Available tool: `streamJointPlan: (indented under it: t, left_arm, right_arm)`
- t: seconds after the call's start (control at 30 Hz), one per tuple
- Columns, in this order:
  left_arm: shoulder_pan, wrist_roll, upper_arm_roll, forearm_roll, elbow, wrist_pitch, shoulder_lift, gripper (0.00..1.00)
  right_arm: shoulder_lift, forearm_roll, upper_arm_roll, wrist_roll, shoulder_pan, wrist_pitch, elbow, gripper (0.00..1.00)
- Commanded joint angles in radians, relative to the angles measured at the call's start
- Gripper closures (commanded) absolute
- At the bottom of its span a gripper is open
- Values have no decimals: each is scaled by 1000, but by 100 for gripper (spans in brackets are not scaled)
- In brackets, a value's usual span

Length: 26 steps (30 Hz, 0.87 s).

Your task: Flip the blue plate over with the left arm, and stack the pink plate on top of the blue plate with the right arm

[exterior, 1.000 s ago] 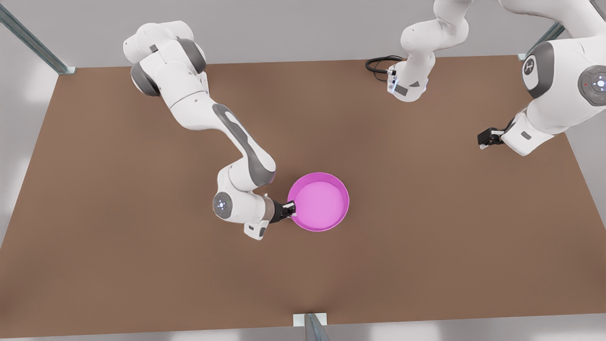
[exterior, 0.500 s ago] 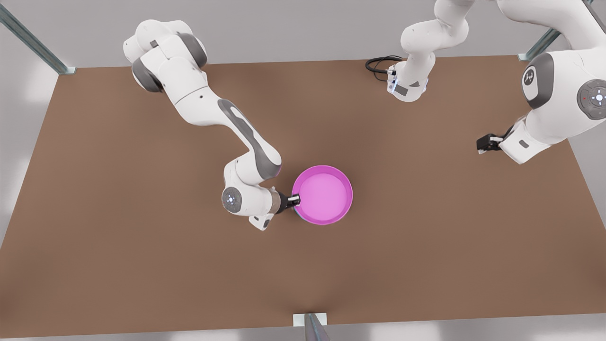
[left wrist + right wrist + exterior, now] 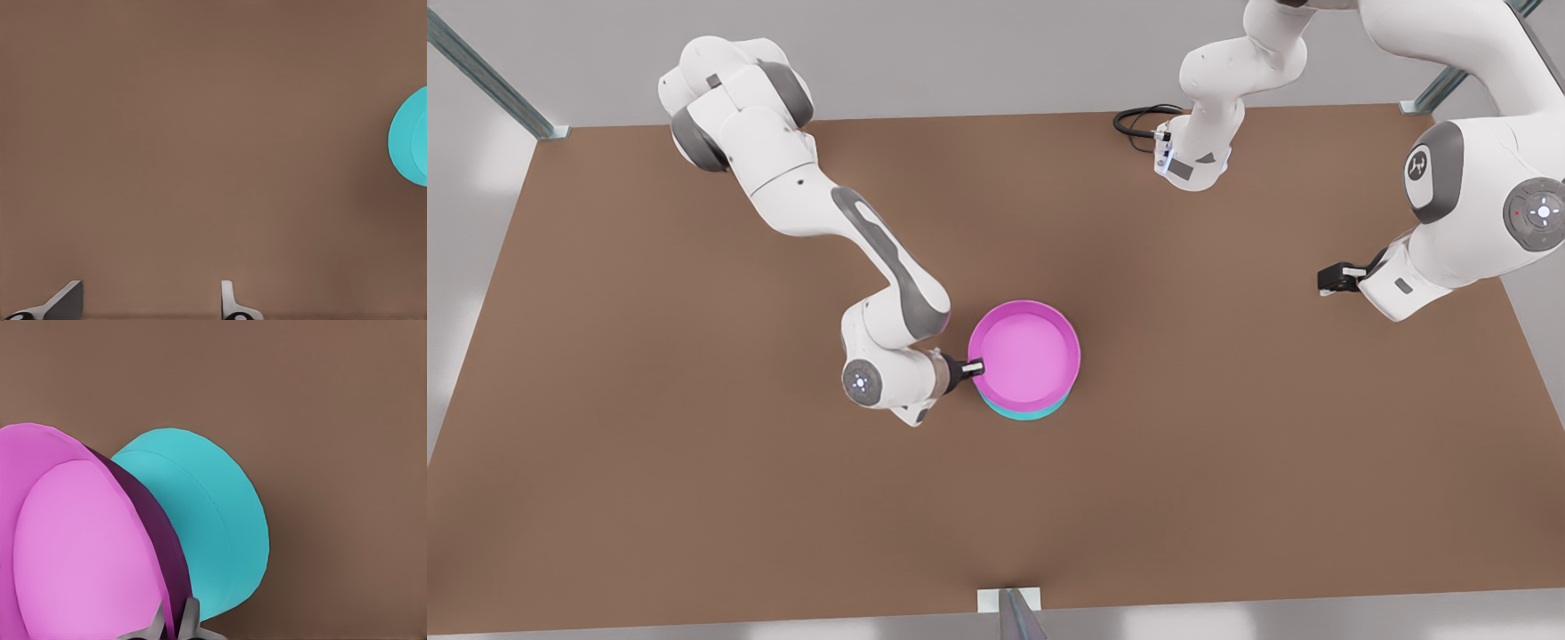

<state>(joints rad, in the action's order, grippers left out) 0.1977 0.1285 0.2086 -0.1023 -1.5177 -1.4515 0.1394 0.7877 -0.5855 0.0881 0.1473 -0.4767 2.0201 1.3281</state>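
Right pincer [image 3: 976, 365] is gripping the pink plate [image 3: 1024, 354] by its rim at frame centre, over the blue plate [image 3: 1024, 410]. Left pincer [image 3: 1327, 281], fingers spread wide, is hovering above the bench [image 3: 694, 462] at right.

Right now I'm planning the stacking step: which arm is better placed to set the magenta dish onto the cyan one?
The right. Its end effector already grips the round magenta-pink dish by the rim, above the round cyan dish. The left end effector waits open, far off.
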Motion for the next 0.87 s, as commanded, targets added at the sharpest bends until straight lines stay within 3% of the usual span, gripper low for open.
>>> streamJointPlan:
  t: [0.0, 0.03, 0.07, 0.33, 0.4, 0.47, 0.5, 0.53, 0.6, 0.63, 0.67, 0.7, 0.73, 0.83]
  left_arm:
    - [0, 11, 2, 0, 1, -1, -1, 0]
    - [0, 11, 2, 0, 1, -1, 0, 0]
    - [-1, 11, 2, 0, 1, -1, 2, 0]
    - [-1, 13, 2, -2, 1, 0, 0, 0]
    - [-1, 16, 2, -2, 13, 2, 0, 0]
    - [-1, 17, 2, -2, 16, 2, 0, 0]
    - [-1, 17, 2, -2, 16, 2, 0, 0]
    - [-1, 17, 2, 0, 22, 2, 0, 0]
    - [-1, 17, 2, -2, 22, 2, 0, 0]
    - [-1, 17, 2, -2, 22, 2, 0, 0]
    - [-1, 17, 2, -2, 24, 2, 0, 0]
    - [-1, 17, 2, -2, 24, 2, 0, 0]
    - [-1, 17, 2, 0, 24, 2, 0, 0]
    - [-1, 16, 2, 0, 24, 2, 0, 0]
  right_arm:
    - [-1, 6, -1, 81, 1, -8, -1, 79]
    - [-1, 7, -2, 81, 3, -8, -1, 79]
    - [-1, 7, -2, 113, 4, -6, -1, 0]
    - [-22, -2, 1, 127, 6, -17, -26, 0]
    - [-125, 13, -4, 112, 82, -73, -29, 0]
    - [-300, 369, -1, 109, 165, -355, -93, 0]
    - [-326, 438, -5, 98, 170, -423, -102, 0]
    - [-328, 685, 1, 55, 168, -566, -207, 0]
    - [-386, 926, -10, -146, 211, -638, -208, 0]
    - [-400, 897, -13, -175, 283, -656, -208, 0]
    - [-409, 836, -102, -282, 313, -672, -198, 0]
    - [-476, 614, -279, -275, 294, -631, -86, 0]
    - [-545, 587, -298, -244, 297, -537, 39, 0]
    - [-536, 538, -297, -127, 296, -543, 20, 0]
